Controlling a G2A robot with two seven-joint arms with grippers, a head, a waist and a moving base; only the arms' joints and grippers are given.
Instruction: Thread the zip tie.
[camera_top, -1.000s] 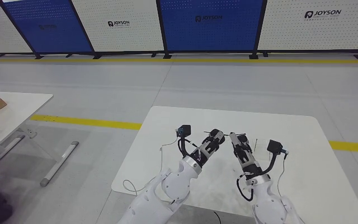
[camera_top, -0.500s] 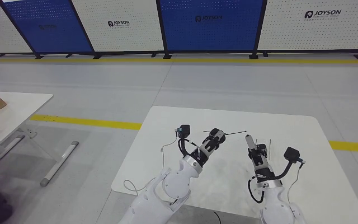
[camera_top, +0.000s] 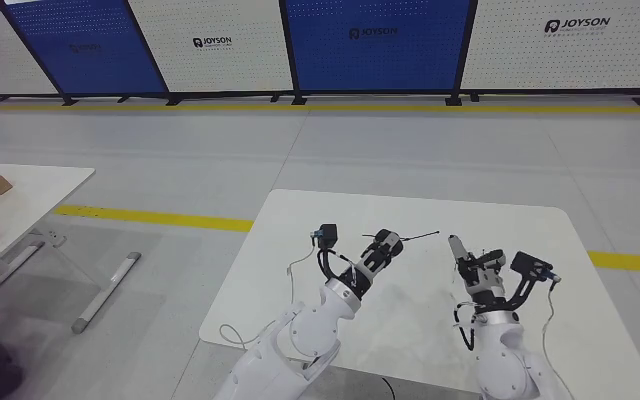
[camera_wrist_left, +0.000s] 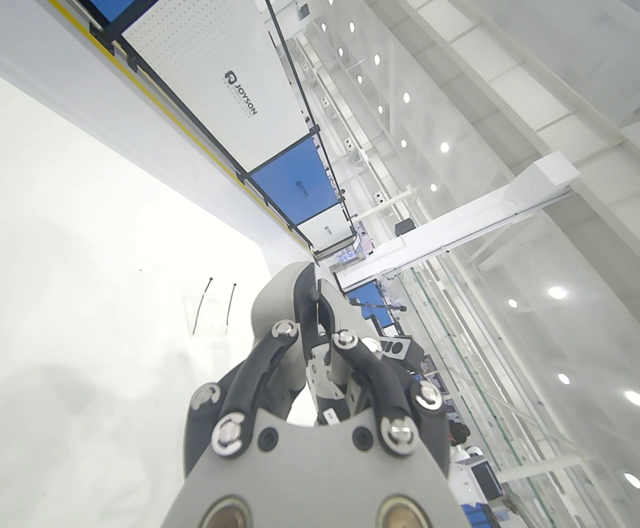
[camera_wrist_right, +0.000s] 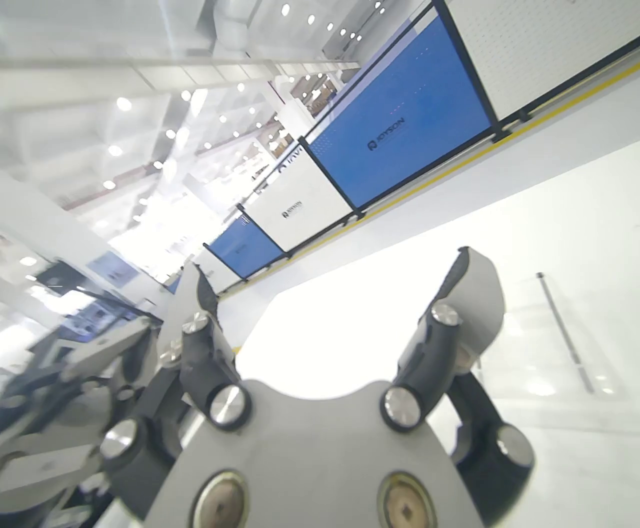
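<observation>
1. Top view: the left gripper (camera_top: 390, 241) sits over the middle of the white bench (camera_top: 520, 225), its jaws pinched on the zip tie (camera_top: 420, 237). The thin black strap runs out of them toward the robot's right. Its free end is near the right gripper (camera_top: 471, 252) but apart from it. The right gripper's jaws are spread wide and hold nothing.
2. Left wrist view: the left gripper (camera_wrist_left: 318, 300) has its jaws closed. The zip tie (camera_wrist_left: 318, 314) shows as a thin dark line clamped between the pads. Farther off, two spare ties (camera_wrist_left: 201, 306) lie flat on the bench (camera_wrist_left: 75, 225), side by side and nearly parallel, with a gap between them.
3. Right wrist view: the right gripper (camera_wrist_right: 330, 265) has its jaws wide apart with nothing between them, and the bench (camera_wrist_right: 400, 240) lies beyond. A loose tie (camera_wrist_right: 560, 330) lies flat on the bench near one finger (camera_wrist_right: 475, 295), not touching it.
</observation>
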